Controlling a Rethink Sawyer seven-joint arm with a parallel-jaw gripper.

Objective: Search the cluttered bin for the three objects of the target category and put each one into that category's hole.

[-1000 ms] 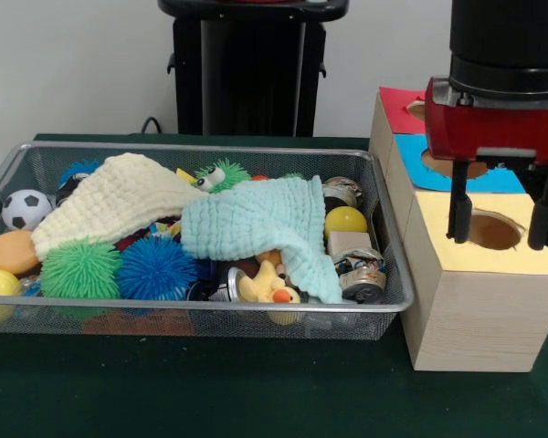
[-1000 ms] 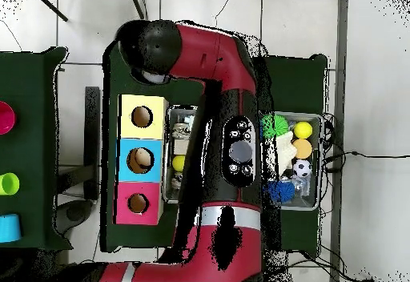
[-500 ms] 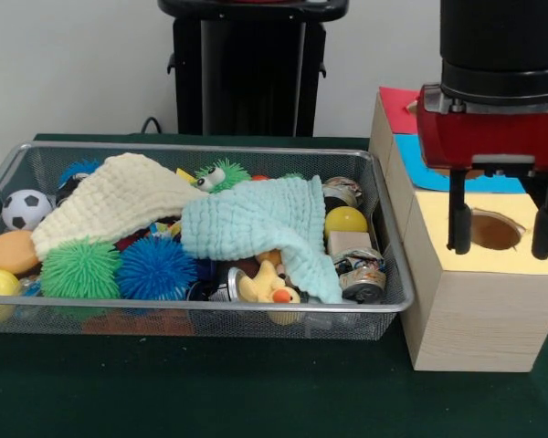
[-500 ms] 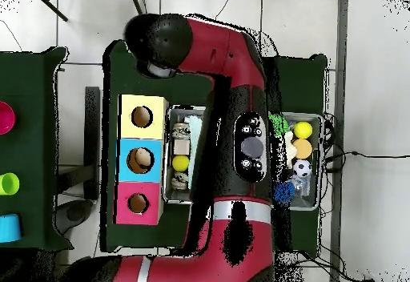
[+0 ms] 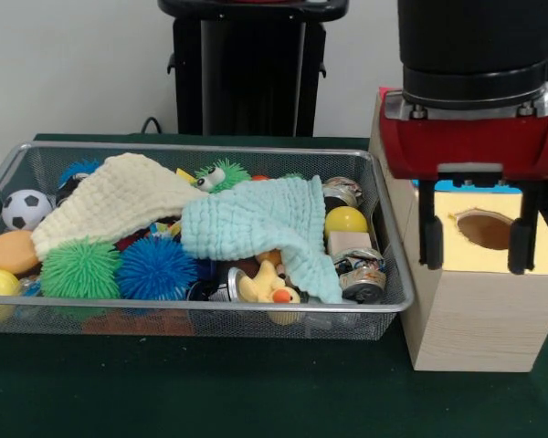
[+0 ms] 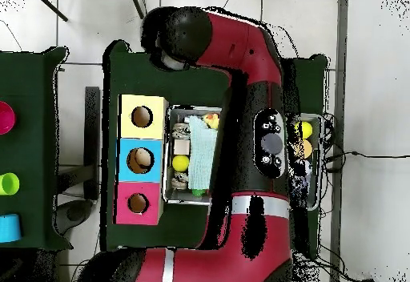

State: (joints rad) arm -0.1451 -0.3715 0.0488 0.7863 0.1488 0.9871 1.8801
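**Open, empty fingers in front of the yellow hole; bin full of toys and cans**

Front view: the gripper (image 5: 473, 245) hangs at the right, its two black fingers (image 5: 431, 240) spread wide with nothing between them, in front of the wooden box (image 5: 475, 315). The box's yellow top shows one hole (image 5: 483, 229) between the fingers; a sliver of blue panel and a red one lie behind, mostly hidden by the red gripper body. The wire bin (image 5: 192, 315) stands on the green bench (image 5: 210, 392), just left of the box. Two cloths lie over the heap: a cream cloth (image 5: 114, 196) on the left and a pale green cloth (image 5: 256, 224) at the middle, the green one overlapping the cream one's edge. Around them I count one soccer ball (image 5: 25, 209), one orange ball (image 5: 11, 250), two yellow balls (image 5: 346, 220), one at each end, one green spiky ball (image 5: 80, 268), two blue spiky balls (image 5: 155, 267), one green fuzzy toy with eyes (image 5: 217, 175), one rubber duck (image 5: 267, 286), one small block (image 5: 349, 243), and three crushed cans (image 5: 362, 272) that I can make out: two at the right end, one beside the duck.

Overhead view: the red arm (image 6: 260, 134) crosses the bin and hides its middle. The box shows three coloured panels in a row, yellow (image 6: 142, 117), blue (image 6: 141, 160) and red (image 6: 138, 203), each with one hole. The gripper itself is hidden under the arm.
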